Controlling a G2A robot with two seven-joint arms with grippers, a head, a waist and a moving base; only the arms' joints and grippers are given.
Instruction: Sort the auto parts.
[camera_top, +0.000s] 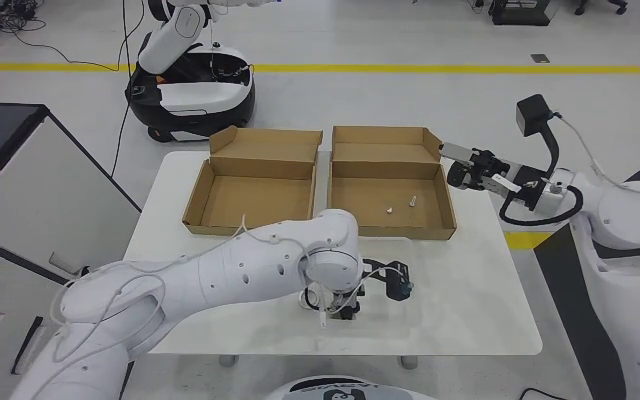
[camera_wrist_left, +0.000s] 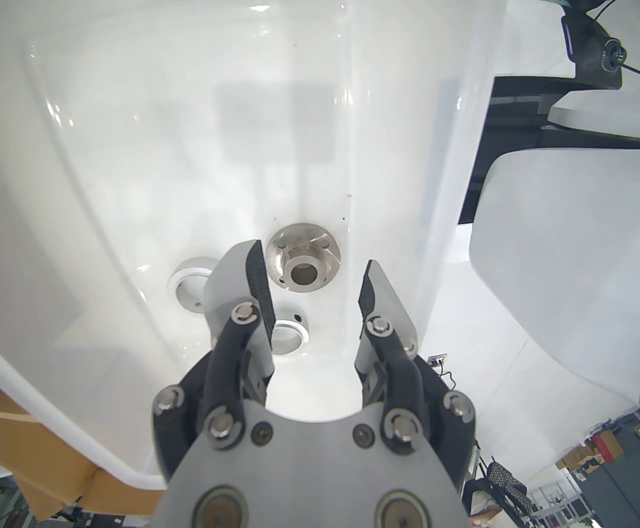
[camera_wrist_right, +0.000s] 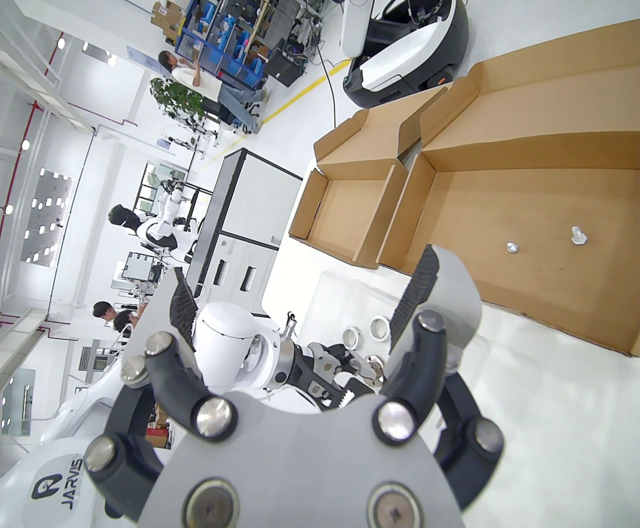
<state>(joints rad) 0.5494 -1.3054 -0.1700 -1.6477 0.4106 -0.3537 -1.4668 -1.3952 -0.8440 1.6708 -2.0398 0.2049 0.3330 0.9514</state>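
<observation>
A metal flange (camera_wrist_left: 302, 257) with a hollow hub lies on the white table, just ahead of my left gripper (camera_wrist_left: 315, 290), which is open with the flange near its fingertips. Two silver rings (camera_wrist_left: 190, 285) (camera_wrist_left: 287, 337) rest beside and under the left finger. In the right wrist view the same flange (camera_wrist_right: 372, 362) and rings (camera_wrist_right: 354, 336) lie by the left gripper (camera_wrist_right: 360, 375). My right gripper (camera_wrist_right: 302, 300) hangs open and holds nothing, off the right box's far-right side (camera_top: 465, 170). Two small bolts (camera_wrist_right: 511, 247) (camera_wrist_right: 577, 235) lie in the right cardboard box (camera_top: 440, 215).
A second cardboard box (camera_top: 200, 195) stands to the left of the first, with nothing in it. The left arm (camera_top: 250, 265) lies across the table's front half. The table's right part (camera_top: 480, 290) is bare. Another robot (camera_top: 195, 90) stands behind the table.
</observation>
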